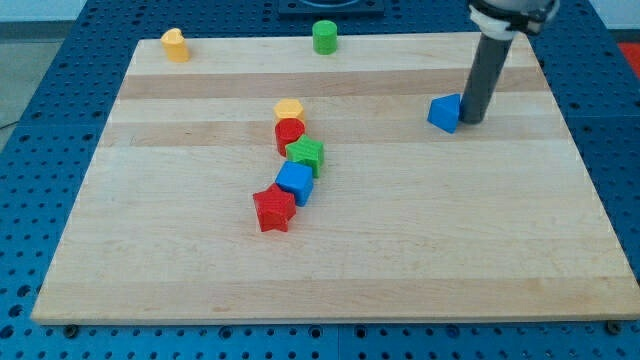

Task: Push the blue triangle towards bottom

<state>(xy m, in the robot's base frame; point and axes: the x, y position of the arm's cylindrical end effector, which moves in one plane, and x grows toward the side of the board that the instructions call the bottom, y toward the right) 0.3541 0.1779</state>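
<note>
Tool: bare dark rod ending in my tip [468,122], with no jaws to spread or press together, so pinching nothing. Sweeping the desk [150,250] from the view's left: yellow block [175,45] near the top edge; then a slanting chain of red star [273,210], blue cube [295,182], green star, and red block [289,132] under a yellow hexagon [289,108], each touching or just beside its neighbour; green cylinder [324,37] at the top edge. Further right, well apart from the chain, blue triangle [444,113] in the upper right part of the desk, with my tip touching or just beside its right-hand face. Probably light, rigid plastic, sliding easily on smooth wood and apt to spin or squirt sideways if struck off-centre. No taking hold possible; only pushing. Best contact, by judgement: the middle of the face turned to the view's top, not a corner, which calls for going round from the right side first, then pressing straight towards the view's bottom.
</note>
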